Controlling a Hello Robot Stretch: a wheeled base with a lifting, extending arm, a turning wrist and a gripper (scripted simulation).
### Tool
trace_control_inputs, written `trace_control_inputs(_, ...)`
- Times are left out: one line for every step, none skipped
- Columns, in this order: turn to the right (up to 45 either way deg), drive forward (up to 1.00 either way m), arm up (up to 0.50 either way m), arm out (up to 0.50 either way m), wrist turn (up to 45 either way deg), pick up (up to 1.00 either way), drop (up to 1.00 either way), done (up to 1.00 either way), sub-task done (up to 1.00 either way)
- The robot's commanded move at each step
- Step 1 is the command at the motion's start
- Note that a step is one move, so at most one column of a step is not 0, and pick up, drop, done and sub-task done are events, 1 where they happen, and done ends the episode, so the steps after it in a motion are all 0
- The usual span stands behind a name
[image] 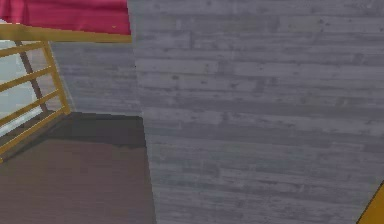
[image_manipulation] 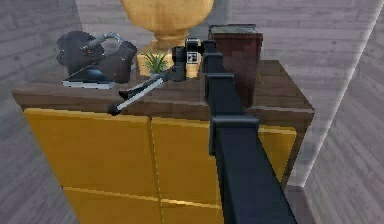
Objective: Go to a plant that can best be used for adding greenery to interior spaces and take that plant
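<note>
A small green plant (image_manipulation: 155, 62) in a little pot stands on the brown top of a cabinet (image_manipulation: 70, 98) in the arm side view, in front of a large golden vase (image_manipulation: 165, 18). The dark arm (image_manipulation: 235, 150) rises from the bottom edge to one white marker square (image_manipulation: 192, 56) just right of the plant. From there the gripper (image_manipulation: 130, 100) reaches down and left with thin fingers, low over the cabinet top. The plant sits on the surface right at the gripper's body, but the gripper holds nothing.
A dark grey rounded object (image_manipulation: 95, 55) sits left of the plant and a dark brown box (image_manipulation: 236, 60) right of the arm. The cabinet has yellow doors (image_manipulation: 100, 150). In the forward view a grey plank wall (image: 250, 110) stands close, with a yellow wooden railing (image: 30, 85) at the left.
</note>
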Motion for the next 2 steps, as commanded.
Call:
trace_control_inputs(0.0,0.00,0.00,0.00,45.0,0.00,0.00,0.00,0.00)
trace_control_inputs(0.0,0.00,0.00,0.00,21.0,0.00,0.00,0.00,0.00)
